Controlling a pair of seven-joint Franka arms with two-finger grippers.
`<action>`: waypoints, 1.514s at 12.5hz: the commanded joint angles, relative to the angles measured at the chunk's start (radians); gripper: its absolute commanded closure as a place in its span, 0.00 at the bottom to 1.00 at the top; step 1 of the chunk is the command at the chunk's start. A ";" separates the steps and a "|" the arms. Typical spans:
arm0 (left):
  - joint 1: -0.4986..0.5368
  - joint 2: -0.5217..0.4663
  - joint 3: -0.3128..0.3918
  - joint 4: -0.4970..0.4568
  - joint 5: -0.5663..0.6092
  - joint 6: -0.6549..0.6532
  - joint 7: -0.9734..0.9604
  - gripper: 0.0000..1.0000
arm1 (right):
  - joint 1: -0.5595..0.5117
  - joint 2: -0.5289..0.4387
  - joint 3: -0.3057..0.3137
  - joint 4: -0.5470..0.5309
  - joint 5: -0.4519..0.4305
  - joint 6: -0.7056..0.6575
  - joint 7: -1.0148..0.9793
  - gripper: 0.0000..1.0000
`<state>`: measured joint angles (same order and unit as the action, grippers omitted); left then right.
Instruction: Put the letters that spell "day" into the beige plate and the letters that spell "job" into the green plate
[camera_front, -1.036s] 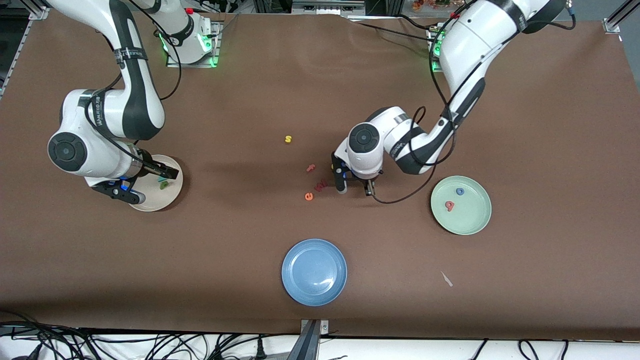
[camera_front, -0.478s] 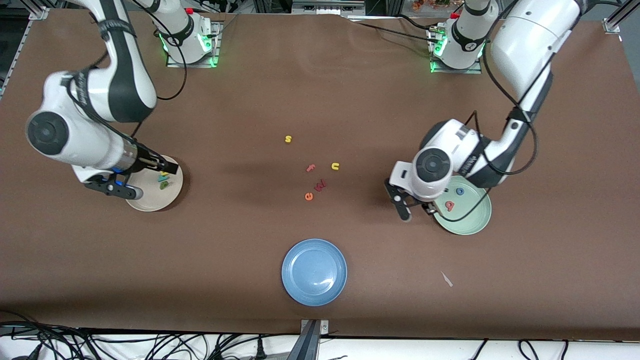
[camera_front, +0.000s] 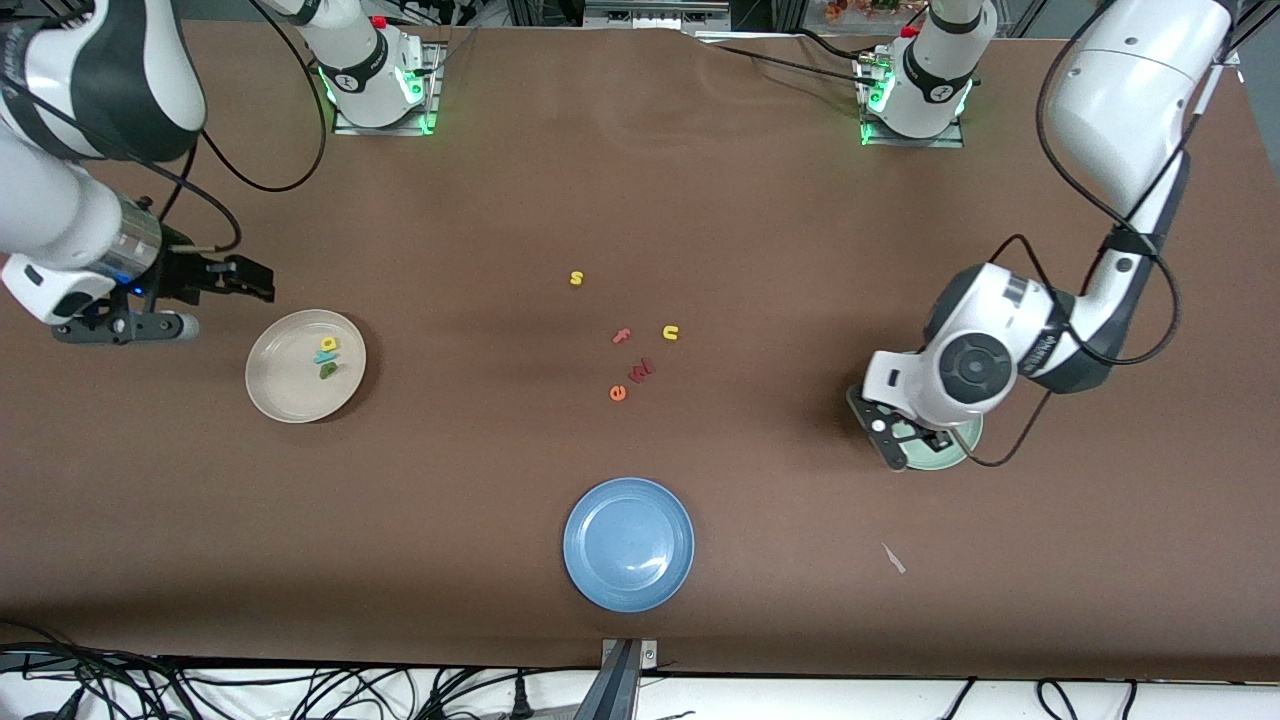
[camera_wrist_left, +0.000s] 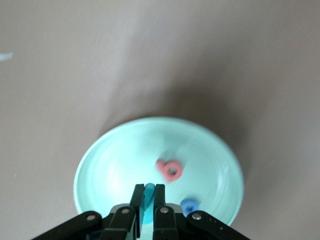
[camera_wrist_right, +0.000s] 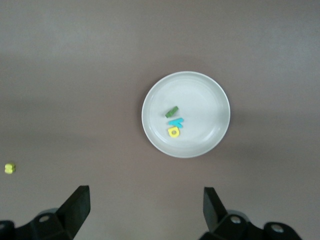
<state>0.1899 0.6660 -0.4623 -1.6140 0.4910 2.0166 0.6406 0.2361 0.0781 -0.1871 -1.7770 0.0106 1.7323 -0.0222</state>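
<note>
Over the green plate (camera_wrist_left: 95, 165), near the left arm's end of the surface, hangs the left pincer (camera_wrist_left: 148, 197), its fingers closed on the teal j (camera_wrist_left: 149, 200). Only the left wrist view gives us this: there we see the strip of teal pinched between the two dark fingers, and the pink-red b (camera_wrist_left: 170, 170) and the blue o (camera_wrist_left: 189, 206) lying in the plate below. From the front, the left arm's wrist covers nearly all of the plate — we catch just a sliver of pale green rim (camera_front: 950, 462) under it, and none of its letters.

Toward the right arm's end sits the beige plate (camera_front: 285, 395). The front view shows the yellow d (camera_front: 329, 345), the teal y (camera_front: 326, 357) and the dark green a (camera_front: 327, 371) bunched together in it. The right wrist view looks straight down on the same plate and shows us both fingers of the right pincer (camera_wrist_right: 145, 212) spread wide with nothing between them; from the front that pincer (camera_front: 215, 300) hangs just beside the plate, toward the robots' edge.

Mid-surface lie the leftover letters: a yellow s (camera_front: 576, 278), a yellow u (camera_front: 670, 332), a salmon f (camera_front: 622, 336), a dark red letter (camera_front: 641, 371) and an orange e (camera_front: 618, 393). A blue plate (camera_front: 628, 543) sits near the camera's edge.
</note>
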 joint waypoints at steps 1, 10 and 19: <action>0.031 0.015 -0.006 0.000 -0.005 -0.007 0.048 1.00 | -0.081 -0.072 0.102 0.008 -0.035 -0.084 -0.007 0.00; 0.045 0.079 0.028 -0.021 0.063 0.054 0.054 1.00 | -0.147 -0.116 0.126 0.119 -0.040 -0.204 -0.008 0.00; 0.059 0.044 0.024 -0.026 0.045 0.031 0.054 0.00 | -0.077 -0.069 0.054 0.189 -0.037 -0.240 0.004 0.00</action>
<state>0.2359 0.7531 -0.4325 -1.6339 0.5191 2.0615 0.6823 0.1350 -0.0062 -0.1099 -1.6190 -0.0213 1.5186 -0.0221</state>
